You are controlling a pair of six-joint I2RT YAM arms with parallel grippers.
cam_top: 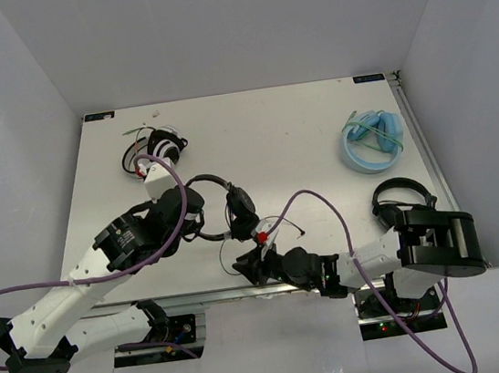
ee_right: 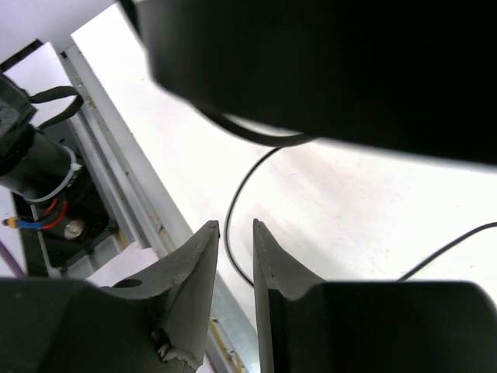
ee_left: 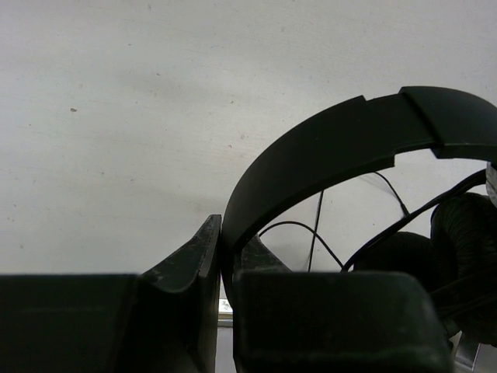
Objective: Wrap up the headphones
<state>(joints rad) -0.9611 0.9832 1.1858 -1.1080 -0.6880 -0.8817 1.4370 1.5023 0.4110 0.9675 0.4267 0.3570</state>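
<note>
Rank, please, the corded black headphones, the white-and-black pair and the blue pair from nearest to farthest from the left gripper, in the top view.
1. corded black headphones: table centre, headband clamped in the left gripper.
2. white-and-black pair: far left, just beyond the gripper.
3. blue pair: far right.

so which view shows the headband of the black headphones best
The left wrist view: the headband arcs large across it, pinched in the left tool. Top external shows only a thin arc; right wrist, only cable and a dark blur.
</note>
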